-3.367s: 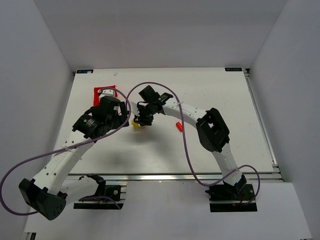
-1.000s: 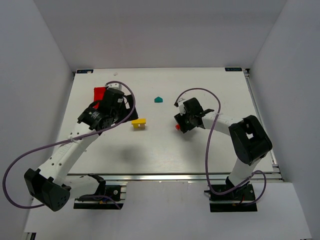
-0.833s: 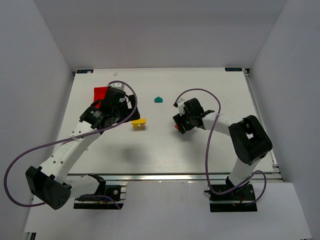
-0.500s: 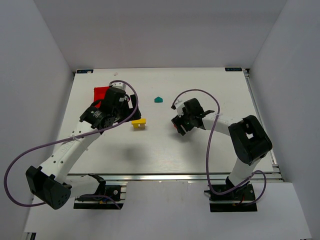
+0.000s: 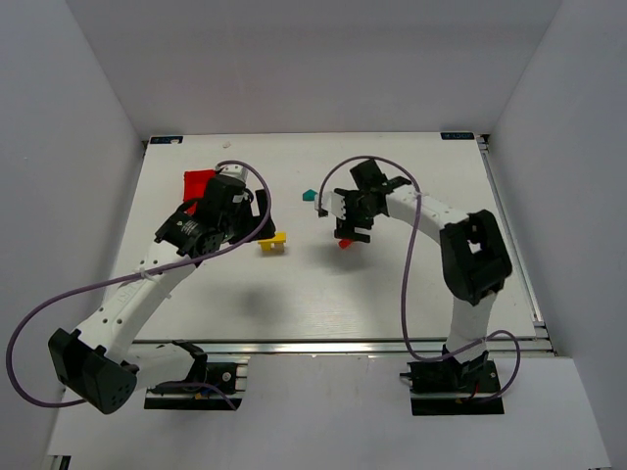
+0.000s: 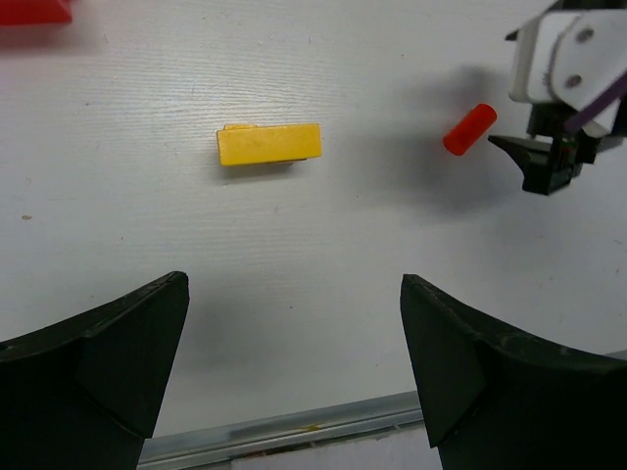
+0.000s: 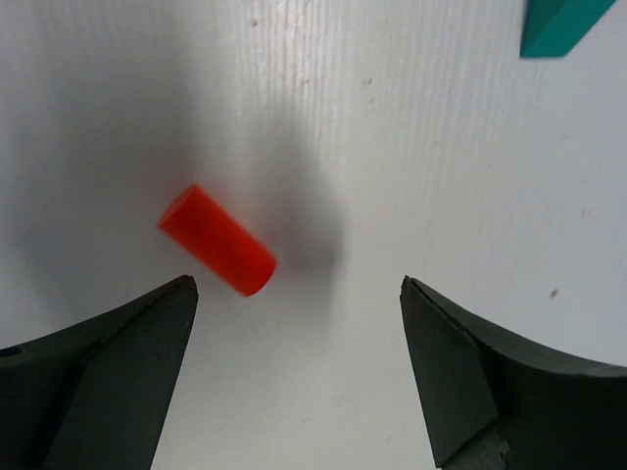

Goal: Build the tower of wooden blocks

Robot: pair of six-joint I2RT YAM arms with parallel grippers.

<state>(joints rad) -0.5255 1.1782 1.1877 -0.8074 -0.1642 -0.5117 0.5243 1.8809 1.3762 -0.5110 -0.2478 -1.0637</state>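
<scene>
Done: yellow block (image 6: 268,144) laid across two small blocks.
Remaining: red cylinder (image 7: 217,240) at its 3 o'clock, teal block (image 7: 558,24), both unstacked.
Your tools: left tool (image 6: 291,294), right tool (image 7: 296,289) apart, empty.

A yellow rectangular block (image 6: 269,144) rests on two small blocks on the white table (image 6: 294,245) beyond the left gripper (image 6: 292,294), whose fingers are spread; a red cylinder (image 6: 469,128) lies to its right, beside the right gripper (image 6: 558,157).
</scene>
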